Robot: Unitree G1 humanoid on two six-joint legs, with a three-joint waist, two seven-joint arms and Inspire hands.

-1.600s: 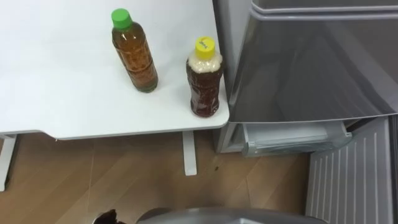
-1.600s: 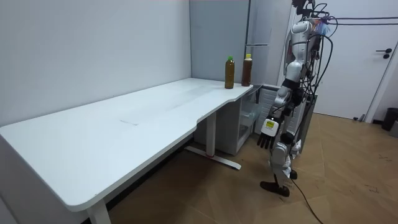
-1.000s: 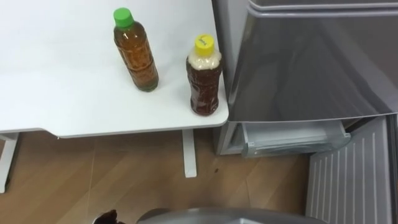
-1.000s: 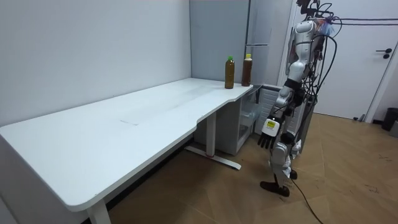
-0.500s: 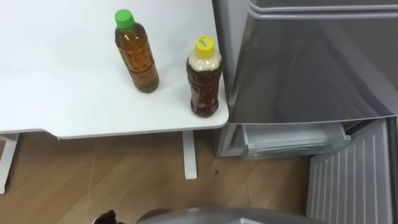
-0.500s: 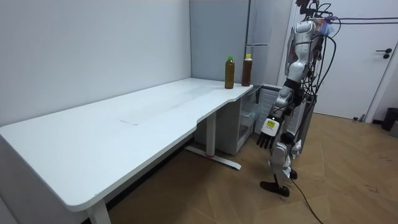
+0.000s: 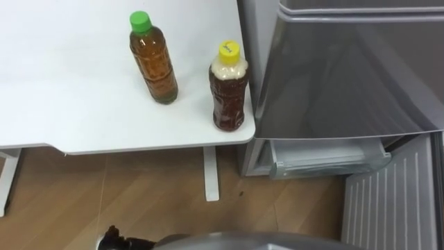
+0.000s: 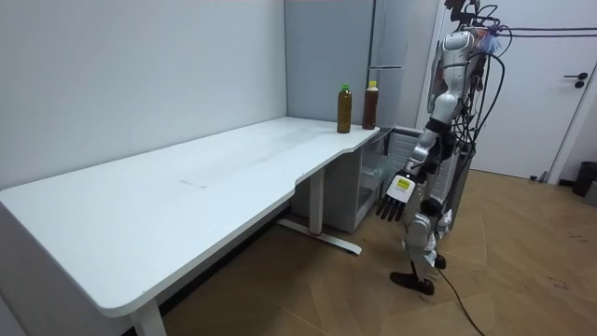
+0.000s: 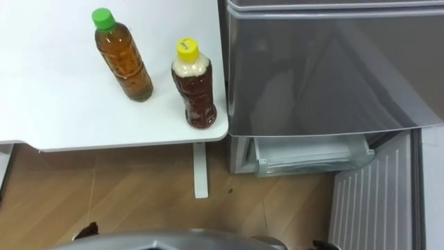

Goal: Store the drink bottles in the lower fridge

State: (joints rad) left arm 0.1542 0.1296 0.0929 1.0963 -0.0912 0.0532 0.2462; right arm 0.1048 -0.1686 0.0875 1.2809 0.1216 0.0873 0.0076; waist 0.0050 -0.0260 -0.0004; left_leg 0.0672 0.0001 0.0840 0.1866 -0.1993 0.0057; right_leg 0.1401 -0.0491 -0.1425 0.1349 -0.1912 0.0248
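Observation:
Two drinks stand on the white table near its right corner: a green-capped bottle of amber tea and, right of it, a yellow-capped bottle of dark drink, next to the fridge. In the room view the green-capped bottle and the yellow-capped one show at the table's far end. I stand facing that corner and the fridge. My left hand hangs low by my side, open and holding nothing; its dark fingers show at the bottom edge. A dark bit of my right hand shows at the bottom edge.
The grey fridge's upper door is closed. Below it the lower compartment stands open, with a clear drawer showing and the ribbed inside of its door swung out to the right. Wooden floor lies under the table.
My left hand has lifted a little forward from my side, so more of it shows at the bottom of the left eye view. The bottles have not moved.

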